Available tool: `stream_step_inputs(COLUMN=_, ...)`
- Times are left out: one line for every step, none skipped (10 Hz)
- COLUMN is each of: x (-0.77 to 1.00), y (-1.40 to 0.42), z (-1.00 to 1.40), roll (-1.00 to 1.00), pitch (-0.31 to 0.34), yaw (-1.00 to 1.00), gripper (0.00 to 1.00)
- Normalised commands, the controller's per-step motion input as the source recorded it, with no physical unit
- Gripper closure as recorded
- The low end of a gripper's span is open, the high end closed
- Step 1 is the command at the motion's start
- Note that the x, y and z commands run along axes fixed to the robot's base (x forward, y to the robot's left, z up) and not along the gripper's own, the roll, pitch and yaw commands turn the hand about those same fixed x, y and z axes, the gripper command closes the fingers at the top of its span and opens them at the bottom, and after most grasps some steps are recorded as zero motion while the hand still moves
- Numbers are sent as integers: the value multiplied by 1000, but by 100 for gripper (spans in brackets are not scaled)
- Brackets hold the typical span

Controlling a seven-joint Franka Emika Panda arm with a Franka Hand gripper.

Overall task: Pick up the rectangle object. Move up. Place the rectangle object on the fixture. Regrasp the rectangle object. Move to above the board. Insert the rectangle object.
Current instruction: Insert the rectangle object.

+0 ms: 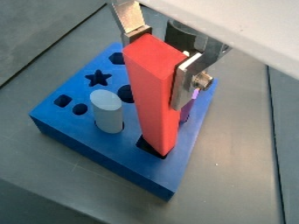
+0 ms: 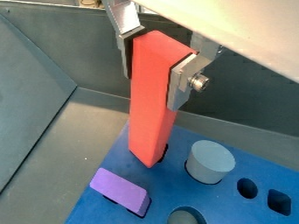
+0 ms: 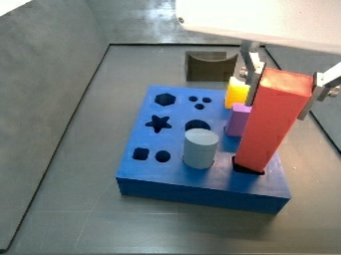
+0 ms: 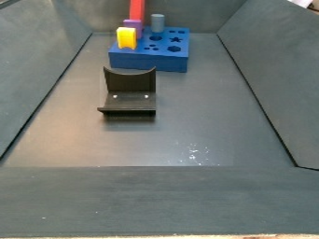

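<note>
Standing straight up, the rectangle object [image 1: 152,96] points its long side at the ceiling, and its low end is just over a hole near one corner of the board [image 1: 70,127]. In a side view it rises tall and red [image 3: 270,120] above the blue board [image 3: 186,189]. The gripper [image 1: 163,57] is closed on the top part of the block, with one silver finger [image 1: 190,77] flat on each side of it. In a wrist view the same grip shows [image 2: 158,54], and the block [image 2: 155,101] is still above the board [image 2: 216,206].

A pale round peg [image 1: 107,112] stands in the board near the red block. A purple block [image 2: 121,191] sits in another hole beside it. A yellow block [image 3: 238,92] is at the far edge of the board, though it is partly hidden there.

The fixture [image 4: 129,91] sits alone on the floor, well apart from the board [image 4: 159,58]. The floor [image 4: 174,140] is dark grey and smooth, with sloping grey walls [image 4: 37,84] on the sides like a big tray.
</note>
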Motion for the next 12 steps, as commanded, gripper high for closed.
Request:
stream_step_inputs(x=0, y=0, z=-237, roll=0, pitch=0, yaw=231, gripper=100)
stream_step_inputs(x=0, y=0, z=-254, roll=0, pitch=0, yaw=583, gripper=100)
stream_step_inputs(x=0, y=54, z=-234, roll=0, pitch=0, yaw=700, gripper=100)
stream_step_inputs(x=0, y=40, z=-189, roll=0, pitch=0, yaw=683, gripper=100)
stream_step_inputs(x=0, y=11, z=-149, roll=0, pitch=0, yaw=689, gripper=100)
stream_step_inputs(x=0, y=-37, z=0, roll=0, pitch=0, yaw=0, gripper=100)
stream_step_inputs(x=-329, y=-371, z=-114, roll=13, pitch=-51, yaw=177, gripper=100)
stream_step_inputs(x=-280, y=-320, z=-114, roll=0, pitch=-59, yaw=234, gripper=100)
stream_step_inputs(x=-237, y=-277, z=-80, roll=0, pitch=-47, yaw=214, gripper=100)
stream_step_inputs(x=0, y=-3, z=0, roll=7, pitch=0, yaw=3, gripper=100)
stream_step_inputs(x=0, y=0, z=-40, roll=0, pitch=-31, yaw=0, gripper=100)
stream_step_inputs(x=-26, y=0, z=-866, roll=43, pitch=-196, yaw=0, gripper=100)
